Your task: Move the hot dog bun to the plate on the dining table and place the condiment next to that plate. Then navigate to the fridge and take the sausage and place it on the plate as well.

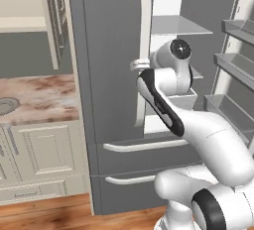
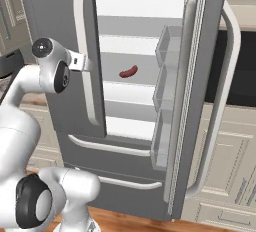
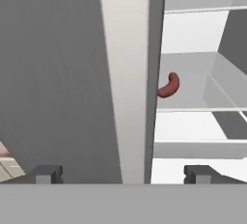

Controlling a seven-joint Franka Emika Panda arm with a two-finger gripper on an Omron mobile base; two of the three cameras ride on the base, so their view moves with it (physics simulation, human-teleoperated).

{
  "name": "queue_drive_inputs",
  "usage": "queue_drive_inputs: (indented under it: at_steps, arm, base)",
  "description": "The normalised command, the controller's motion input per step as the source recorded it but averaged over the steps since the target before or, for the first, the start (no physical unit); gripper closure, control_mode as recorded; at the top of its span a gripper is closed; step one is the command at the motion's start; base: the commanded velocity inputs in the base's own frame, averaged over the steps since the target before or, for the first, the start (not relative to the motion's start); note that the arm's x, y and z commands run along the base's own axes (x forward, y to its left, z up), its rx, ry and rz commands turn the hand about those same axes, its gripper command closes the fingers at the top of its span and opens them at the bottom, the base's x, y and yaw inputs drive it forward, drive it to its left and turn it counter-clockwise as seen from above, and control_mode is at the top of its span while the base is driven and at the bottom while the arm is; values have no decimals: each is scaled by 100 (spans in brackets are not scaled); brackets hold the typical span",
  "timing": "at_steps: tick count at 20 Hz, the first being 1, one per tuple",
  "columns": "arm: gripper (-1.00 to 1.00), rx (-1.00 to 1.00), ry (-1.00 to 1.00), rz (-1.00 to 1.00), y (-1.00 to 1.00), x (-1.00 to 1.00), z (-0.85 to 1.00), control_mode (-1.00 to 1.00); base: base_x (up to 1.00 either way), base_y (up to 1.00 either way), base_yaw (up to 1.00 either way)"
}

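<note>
The fridge [image 1: 109, 50] is tall and dark grey; its left door [image 2: 50, 16] is shut and its right door [image 2: 200, 101] is swung wide open. The sausage [image 2: 128, 71] is small, curved and dark red, and lies alone on a middle glass shelf. In the hand view the sausage [image 3: 169, 85] peeks out just right of the left door's long pale handle [image 3: 128, 73]. My gripper [image 3: 124, 175] is open and empty, facing that handle and the door edge, well short of the shelf. The hot dog bun, plate, condiment and dining table are out of view.
A marbled counter [image 1: 39, 100] over cream cabinets stands left of the fridge. Grey door bins [image 2: 165, 91] line the open right door. Two drawer fronts with silver handles [image 1: 144, 146] sit below the doors. More cream cabinets [image 2: 225, 141] stand behind the open door.
</note>
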Motion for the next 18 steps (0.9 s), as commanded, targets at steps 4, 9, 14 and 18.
queue_drive_inputs:
  at_steps: [4, 9, 14, 18]
  arm:
    - [-100, 0, 0, 0, 0, 43, -17, -100]
    - [-100, 0, -1, 0, 0, 46, -20, -100]
    - [-100, -1, -5, 0, 0, 43, -11, -100]
    - [-100, -2, -6, -1, 0, 44, -8, -100]
  base:
    - [0, 0, 0]
    - [0, 0, 0]
    - [0, 0, 0]
    - [0, 0, 0]
